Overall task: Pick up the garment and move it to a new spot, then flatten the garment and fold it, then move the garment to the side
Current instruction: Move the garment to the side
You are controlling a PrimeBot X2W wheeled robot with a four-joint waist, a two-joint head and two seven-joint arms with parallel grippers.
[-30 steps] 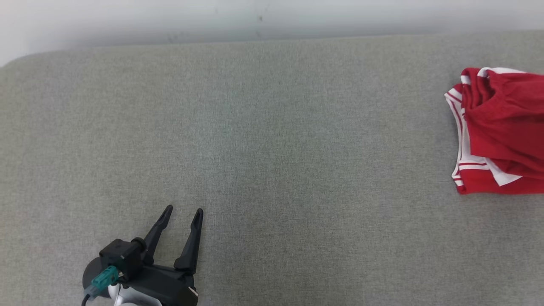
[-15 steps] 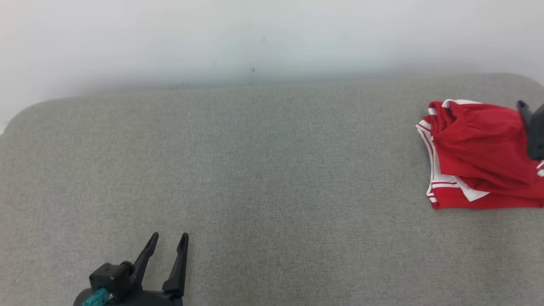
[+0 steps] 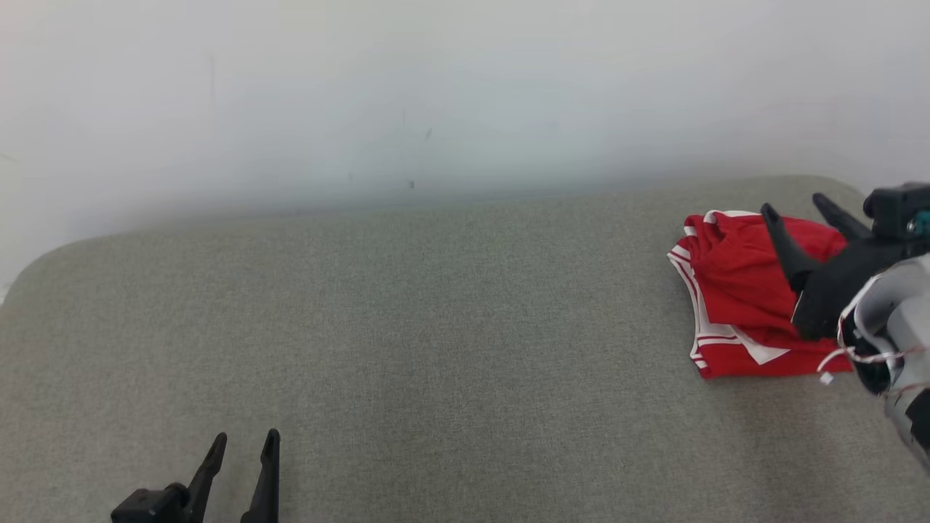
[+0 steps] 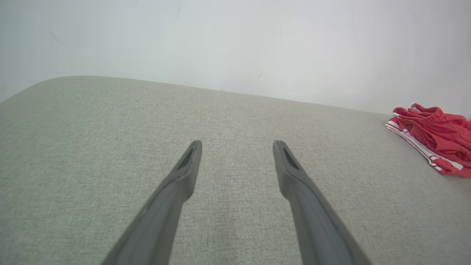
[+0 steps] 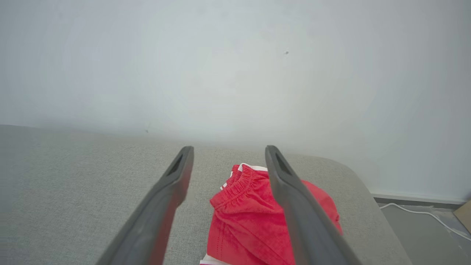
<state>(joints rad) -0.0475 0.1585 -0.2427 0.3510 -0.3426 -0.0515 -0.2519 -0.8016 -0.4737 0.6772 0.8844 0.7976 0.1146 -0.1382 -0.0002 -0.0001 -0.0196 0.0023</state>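
**Operator:** How do the fingers stand?

**Spotter:** Your right gripper [image 3: 792, 204] has its fingers [image 5: 169, 191] spread wide with nothing between them. They hang over the garment [image 3: 726, 290], pointing along it toward the gathered waistband [image 5: 239, 180]. I cannot tell whether a tip touches the cloth. Your left gripper [image 3: 246, 436] is also spread and empty, low over the bare grey cushion [image 3: 436, 327], well apart from the garment.

**Operator:** What could go wrong from here?

**Spotter:** The garment sits at the cushion's far right end, near the rounded corner, with floor [image 5: 423, 239] and a white cable [image 5: 423, 215] beyond. If you close on the top layer alone, you'll likely lift one flap while the rest trails or slips over the edge. If you come in too shallow, the tips may just shove the pile toward that corner.

**Operator:** And the garment itself?

**Spotter:** It looks like red shorts with white stripes and an elastic waist, crumpled in loose overlapping layers rather than flat. I'd judge it thin and limp, so expect it to sag when you lift.
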